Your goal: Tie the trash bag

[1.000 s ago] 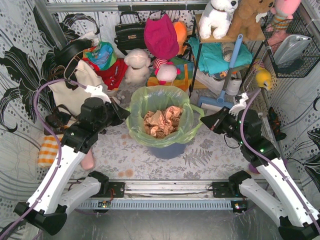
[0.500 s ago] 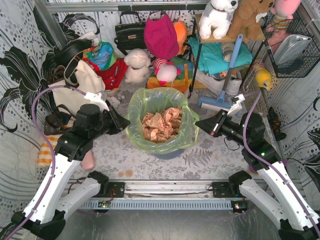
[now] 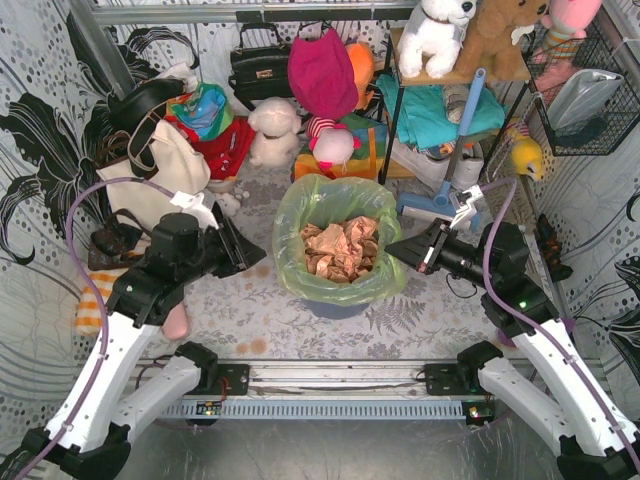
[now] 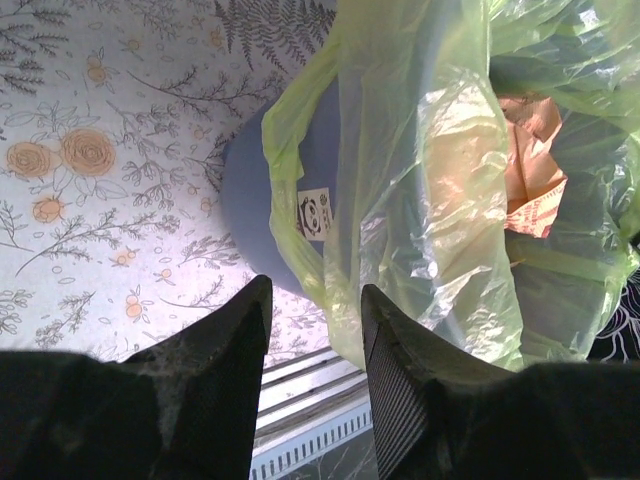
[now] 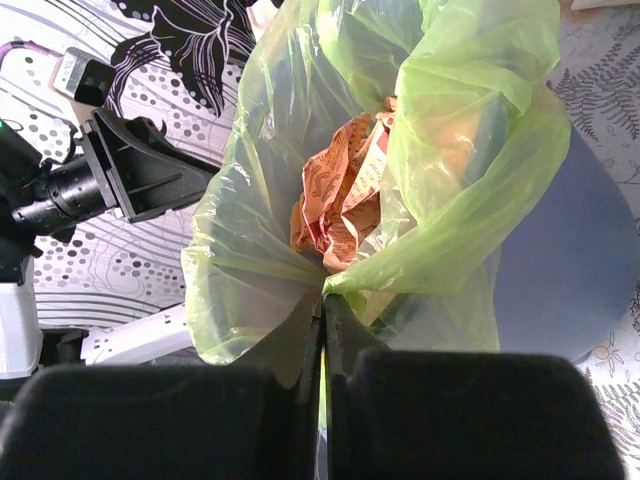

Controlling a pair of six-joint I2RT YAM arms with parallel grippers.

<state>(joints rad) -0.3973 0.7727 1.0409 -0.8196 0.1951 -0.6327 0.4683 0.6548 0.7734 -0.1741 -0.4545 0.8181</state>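
Right wrist view shows the right hand [image 5: 322, 300] with its fingers pressed together on a fold of the bag [image 5: 470, 130] rim, the green film pulled taut toward it. The bag sits in the bin [image 3: 335, 305] at the middle of the tabletop [image 3: 250, 310], with crumpled paper [image 3: 340, 248] filling it. The left hand [image 4: 315, 300] has its fingers apart and holds nothing; the bag's edge hangs just ahead of its tips. To my eye the left should now close on the opposite rim, taking a good bunch of film rather than one thin layer, which would likely slip or tear. Both hands should then draw up and inward, keeping the paper below the gather. A sideways pull may tip the bin. A blue-handled brush [image 3: 462, 130] leans just behind the right arm, and a white tote [image 3: 150, 170] and plush toys [image 3: 275, 130] crowd the back, so wide swings look risky.
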